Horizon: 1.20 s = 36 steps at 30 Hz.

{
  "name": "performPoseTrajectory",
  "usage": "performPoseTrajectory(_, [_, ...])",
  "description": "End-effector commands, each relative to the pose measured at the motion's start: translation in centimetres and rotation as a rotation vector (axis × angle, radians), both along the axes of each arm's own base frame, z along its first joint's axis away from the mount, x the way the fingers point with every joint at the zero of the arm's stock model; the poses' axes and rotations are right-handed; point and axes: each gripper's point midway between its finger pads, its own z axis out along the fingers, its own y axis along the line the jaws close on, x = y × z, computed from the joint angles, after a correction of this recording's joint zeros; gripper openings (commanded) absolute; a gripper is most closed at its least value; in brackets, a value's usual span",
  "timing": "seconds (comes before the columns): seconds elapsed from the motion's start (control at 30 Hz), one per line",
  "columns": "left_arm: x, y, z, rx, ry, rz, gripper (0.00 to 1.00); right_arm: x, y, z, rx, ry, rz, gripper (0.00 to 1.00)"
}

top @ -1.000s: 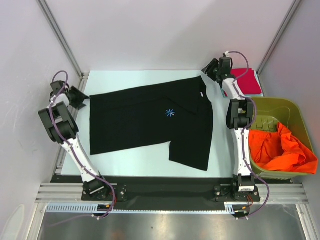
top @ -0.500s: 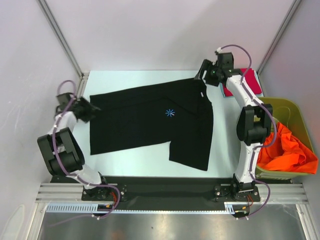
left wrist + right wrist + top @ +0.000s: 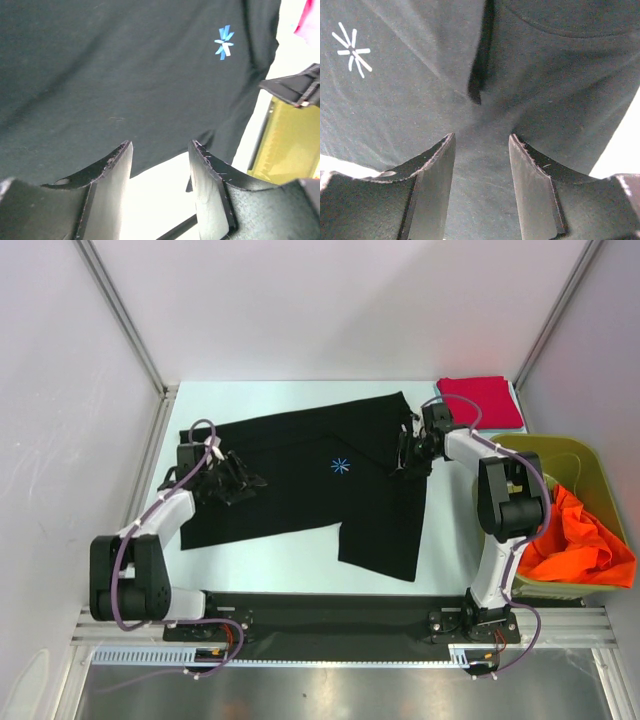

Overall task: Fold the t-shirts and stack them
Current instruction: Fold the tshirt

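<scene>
The black t-shirt (image 3: 300, 470) with a blue asterisk mark (image 3: 340, 466) lies spread on the table, partly folded. My left gripper (image 3: 245, 482) is open and empty over its left part; the left wrist view shows the shirt (image 3: 125, 75), its mark (image 3: 224, 42) and bare table between my fingers (image 3: 112, 165). My right gripper (image 3: 405, 462) is open and empty over the shirt's right part near the collar; the right wrist view shows black cloth (image 3: 480, 130) and the mark (image 3: 352, 52). A folded red t-shirt (image 3: 480, 402) lies at the back right. The orange t-shirt (image 3: 575, 540) lies in the front part of the bin.
An olive-green plastic bin (image 3: 560, 455) stands at the right edge, also seen in the left wrist view (image 3: 285, 145). The pale table (image 3: 290, 555) shows below the shirt. Grey walls enclose the back and sides.
Both arms have swung inward from the table's outer edges. The left gripper moved right onto the shirt's left part; the right gripper moved down from the red shirt to the black shirt's collar side.
</scene>
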Motion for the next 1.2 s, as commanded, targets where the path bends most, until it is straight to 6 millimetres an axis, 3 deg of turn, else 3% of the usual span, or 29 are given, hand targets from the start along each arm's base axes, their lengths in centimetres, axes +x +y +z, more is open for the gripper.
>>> performPoseTrajectory(0.0, [-0.2,-0.7,2.3,-0.033,-0.063,-0.015,0.54,1.7,1.6,2.4,0.027,-0.132,0.059,0.52])
performPoseTrajectory(0.27, [-1.2,-0.5,2.0,-0.007,-0.054,-0.034,0.54,2.8,2.1,0.6,-0.037,-0.145,0.076,0.51])
performPoseTrajectory(0.67, [-1.3,-0.7,1.0,-0.014,-0.032,-0.046,0.54,6.3,1.9,0.8,-0.083,-0.199,0.081,0.43])
performPoseTrajectory(0.73, [-1.2,-0.7,0.8,-0.015,-0.028,-0.046,0.54,6.6,2.2,0.3,-0.074,-0.189,0.083,0.33])
performPoseTrajectory(0.8, [-1.0,-0.7,0.9,-0.015,-0.031,-0.048,0.54,7.4,2.9,1.0,-0.043,-0.202,0.080,0.26])
performPoseTrajectory(0.87, [-0.8,-0.7,0.7,-0.013,-0.027,-0.052,0.54,8.8,3.5,1.7,0.030,-0.225,0.040,0.11])
performPoseTrajectory(0.97, [-0.5,-0.6,0.7,-0.009,-0.030,-0.055,0.54,10.4,4.1,3.5,0.189,-0.230,-0.082,0.07])
performPoseTrajectory(1.0, [-0.4,-0.6,0.6,-0.009,-0.028,-0.055,0.54,12.2,4.3,5.1,0.246,-0.302,-0.113,0.06])
performPoseTrajectory(1.07, [-0.3,-0.7,0.5,-0.014,-0.025,-0.056,0.54,13.8,4.0,6.1,0.338,-0.321,-0.193,0.02])
performPoseTrajectory(1.1, [-0.2,-0.7,0.5,-0.017,-0.029,-0.055,0.54,15.6,4.3,8.2,0.442,-0.365,-0.262,0.02])
performPoseTrajectory(1.13, [-0.2,-0.8,0.5,-0.022,-0.030,-0.057,0.54,16.7,3.5,8.7,0.485,-0.378,-0.307,0.02])
performPoseTrajectory(1.17, [-0.2,-0.8,0.3,-0.023,-0.026,-0.058,0.54,17.5,3.5,7.9,0.526,-0.362,-0.343,0.02])
